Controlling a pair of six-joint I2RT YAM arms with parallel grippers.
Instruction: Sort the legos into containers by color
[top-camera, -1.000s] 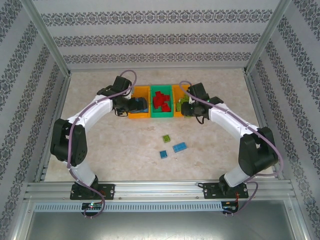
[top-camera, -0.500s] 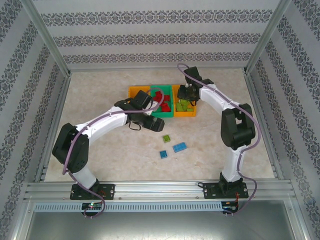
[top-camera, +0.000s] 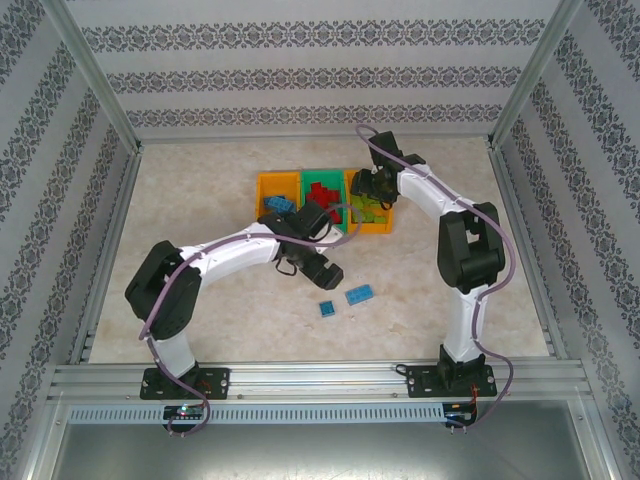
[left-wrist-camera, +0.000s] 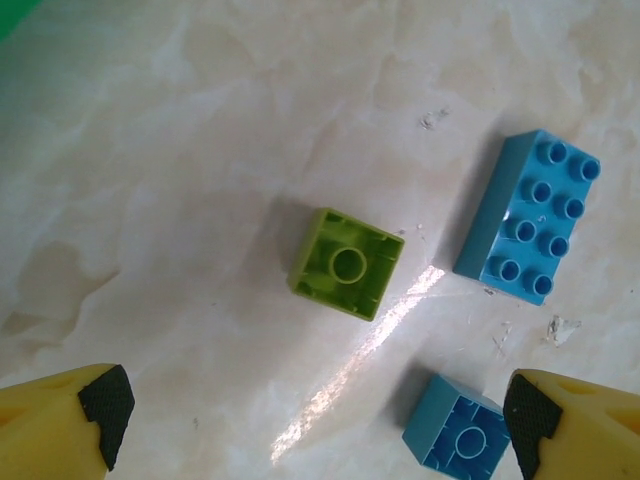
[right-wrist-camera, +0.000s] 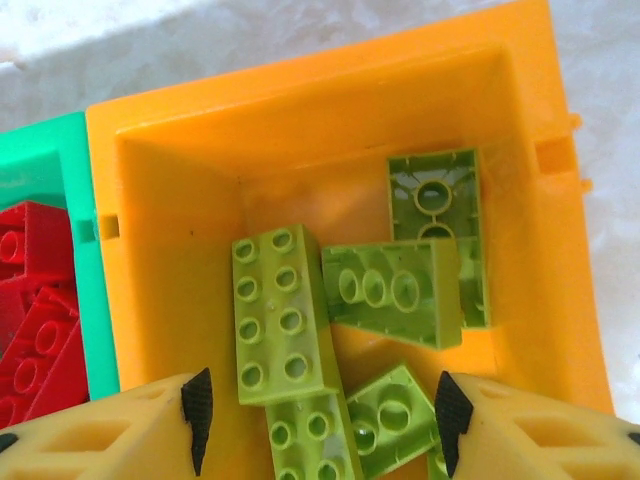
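Three loose legos sit on the table on the near side of the green plastic bin (top-camera: 324, 173), a bit off from it. There's a small square lime green brick (left-wrist-camera: 347, 264) lying studs-down with its hollow underside showing, a long blue eight-stud brick (left-wrist-camera: 528, 219) lying studs-up, and a small square blue brick (left-wrist-camera: 457, 436) flipped over like the lime one. None of the three touch each other. In the left wrist view the lime one is in the middle, with the two blue ones off to its right.

The green bin itself holds a pile of red bricks (top-camera: 322, 192). The orange plastic bin on its left (top-camera: 270, 178) has a few blue bricks (top-camera: 280, 203) in it. The orange plastic bin on its right (right-wrist-camera: 300, 110) sits right against it and holds a heap of lime green bricks (right-wrist-camera: 283, 315) – some studs-up, several with their hollow undersides showing, several overlapping.

The left gripper (left-wrist-camera: 315, 410) hangs over the loose bricks near the green bin. Its jaws are spread wide, nothing is in them, and the lime brick is just ahead of the gap. The right gripper (right-wrist-camera: 322, 418) is above the right-hand orange bin – jaws also apart, gripping nothing, with the lime heap lying below.

Everything rests on a pale marbled beige tabletop (left-wrist-camera: 200, 150).
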